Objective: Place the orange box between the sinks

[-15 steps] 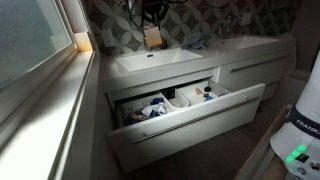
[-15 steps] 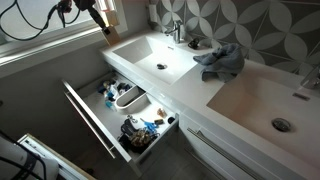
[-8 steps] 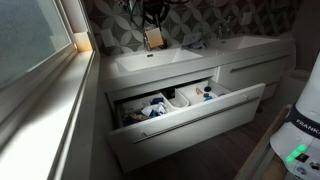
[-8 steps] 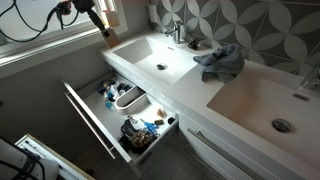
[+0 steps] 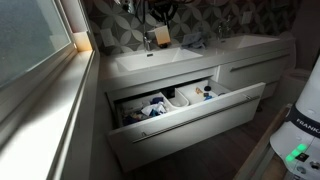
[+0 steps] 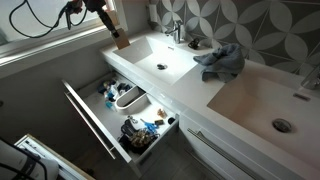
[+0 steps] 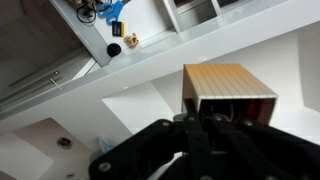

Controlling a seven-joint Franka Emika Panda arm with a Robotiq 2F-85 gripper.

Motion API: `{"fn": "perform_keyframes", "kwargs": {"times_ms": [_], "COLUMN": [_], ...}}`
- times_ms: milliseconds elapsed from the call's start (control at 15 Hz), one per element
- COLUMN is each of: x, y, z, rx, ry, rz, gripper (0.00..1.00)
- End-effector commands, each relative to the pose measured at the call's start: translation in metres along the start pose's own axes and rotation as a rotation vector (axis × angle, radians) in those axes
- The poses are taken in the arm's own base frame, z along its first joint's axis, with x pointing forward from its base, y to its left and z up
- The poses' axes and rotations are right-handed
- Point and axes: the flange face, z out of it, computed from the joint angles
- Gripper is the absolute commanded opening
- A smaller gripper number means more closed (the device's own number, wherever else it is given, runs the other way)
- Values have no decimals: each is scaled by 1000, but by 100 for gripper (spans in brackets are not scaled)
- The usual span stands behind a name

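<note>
The orange box (image 7: 228, 88) is a ribbed tan-orange carton held in my gripper (image 7: 200, 125), whose black fingers are shut on its near end. In both exterior views the box (image 6: 117, 42) (image 5: 161, 38) hangs under the gripper (image 6: 103, 20) above the far edge of the white sink (image 6: 160, 62) near the window. The second sink (image 6: 265, 105) lies further along the counter. A crumpled grey-blue cloth (image 6: 222, 60) lies on the strip between the sinks.
A drawer (image 6: 130, 115) under the counter stands pulled open, holding loose odds and ends. A chrome faucet (image 6: 177, 30) stands behind the near sink. A window sill (image 5: 55, 100) runs along one side. The robot base (image 5: 298, 135) stands by the drawer.
The gripper has carried the box a little sideways, from the window corner toward the sink's edge. Nothing else has moved.
</note>
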Motion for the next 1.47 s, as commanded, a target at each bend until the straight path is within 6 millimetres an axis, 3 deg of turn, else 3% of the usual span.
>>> {"fn": "perform_keyframes", "kwargs": {"times_ms": [0,267,467,667,733,867,1067,1133,1400], "x": [69,134,157,163,156,156,156,156,173], "y": [58,114,133,144,144,144,143,143,145], "z": [13,43,70,100,91,102,99,98,123], "rx": [-1,-27,-43,-44,-62,-76,-71,-70,-77], "ry": [-22,-60,-126,-145,-132,-141,-138,-137,-150], "rz": [198,415,558,711,614,618,616,616,791], "gripper": [1,1,1,1,1,6,6,1,1]}}
